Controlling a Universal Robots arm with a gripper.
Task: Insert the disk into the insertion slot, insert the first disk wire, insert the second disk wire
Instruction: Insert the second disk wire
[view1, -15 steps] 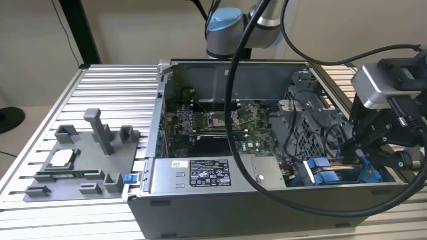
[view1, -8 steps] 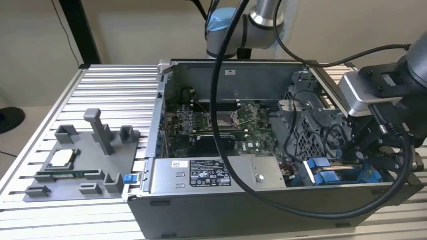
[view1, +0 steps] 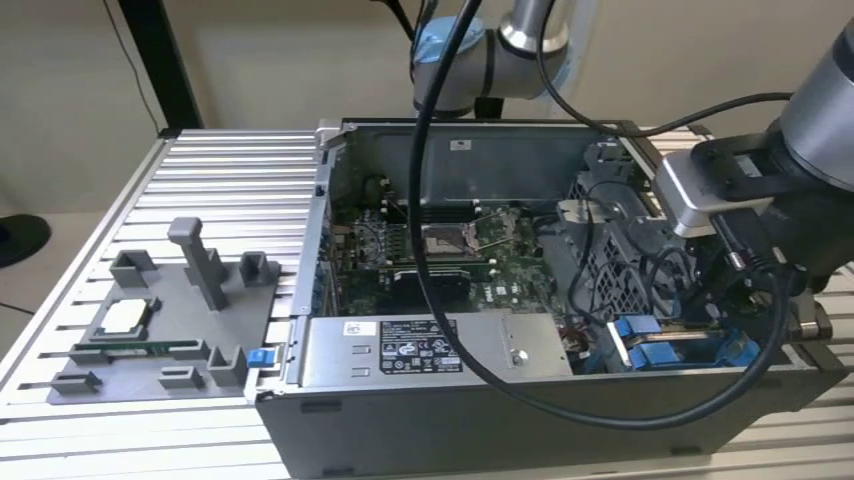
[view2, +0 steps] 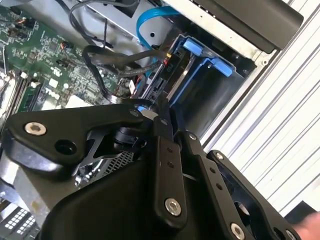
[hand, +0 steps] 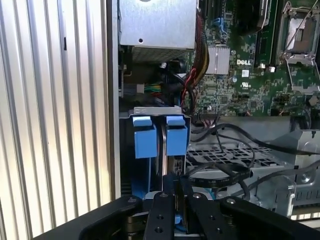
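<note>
In the exterior view, an open computer case (view1: 534, 300) sits on a ribbed metal table (view1: 214, 170), with its circuit board (view1: 441, 250) showing and a silver power supply box (view1: 427, 350) along the near wall. The robot arm (view1: 801, 130) reaches down at the exterior view's right, over the corner of the case where the insertion slot (view1: 667, 345) with its bright blue rails lies, and a thick black cable (view1: 441, 200) loops from the arm across the case. On the table at the exterior view's left rests a grey fixture plate (view1: 160, 330) with upright posts. In the second wrist view, the gripper (view2: 159, 116) hangs just above the slot (view2: 200, 75), its black fingers (view2: 162, 145) drawn close together around something thin at their tips; whether that is a wire plug I cannot tell. Black wires (view2: 115, 57) and a flat blue cable (view2: 150, 20) run near the slot, and the green circuit board (view2: 45, 60) lies beside it. In the first wrist view, the gripper (hand: 172, 187) sits over the slot (hand: 160, 135), whose two blue tabs stand side by side with a dark disk (hand: 163, 150) on edge between them, already seated in the bay. Black wires (hand: 225, 160) cross a perforated grey cage (hand: 225, 155) just beside the slot, and the power supply box (hand: 157, 22) lies beyond it.
</note>
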